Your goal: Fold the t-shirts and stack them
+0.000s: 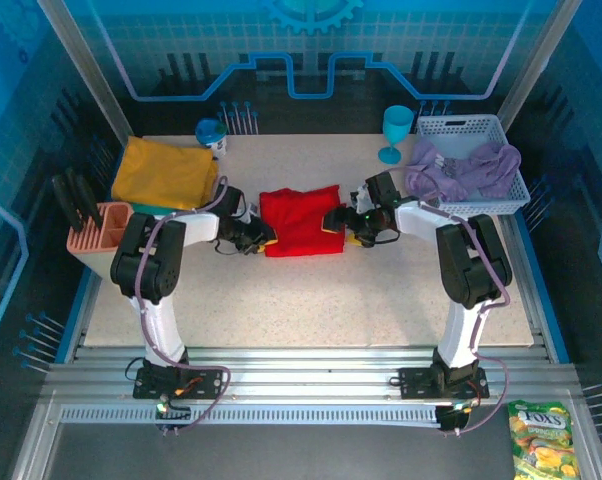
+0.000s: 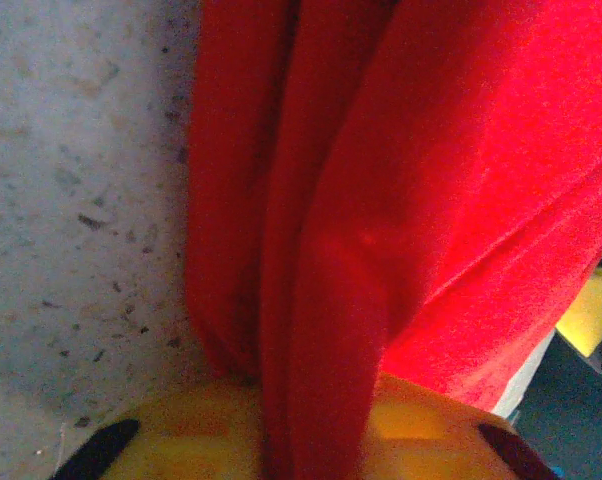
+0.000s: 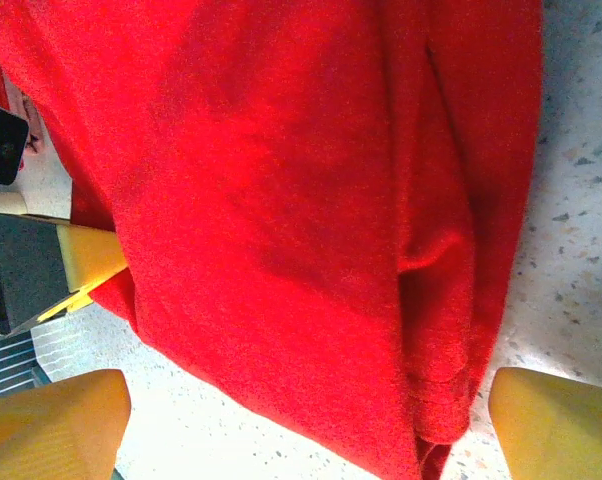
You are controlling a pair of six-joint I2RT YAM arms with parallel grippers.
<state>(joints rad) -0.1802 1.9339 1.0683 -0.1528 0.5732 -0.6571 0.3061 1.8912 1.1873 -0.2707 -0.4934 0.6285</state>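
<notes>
The left gripper (image 1: 251,238) is pinching a fold at the left edge of the red t-shirt (image 1: 301,220); in the left wrist view its yellow fingers (image 2: 181,440) are pressing in close from both sides, with a strip of red cloth (image 2: 381,200) running down between them. The right gripper (image 1: 333,222) is reaching in at the shirt's right edge with its jaws standing wide apart; in the right wrist view its yellow fingertips (image 3: 51,420) are sitting far out to either side while the shirt's hem (image 3: 311,200) is lying on the speckled tabletop between them, gripped by neither. The red t-shirt is lying partly folded in the middle of the table (image 1: 311,300), between the two arms. Off to the far left, a folded mustard-yellow t-shirt (image 1: 166,172) is resting on top of a teal layer (image 1: 149,207) that is peeking out beneath it. A lavender t-shirt (image 1: 461,168) is lying crumpled in the white basket (image 1: 461,124) at the far right corner. A blue goblet (image 1: 396,130) is standing just left of the basket, and a small blue cup (image 1: 211,131) is sitting near the mustard shirt's far corner.
</notes>
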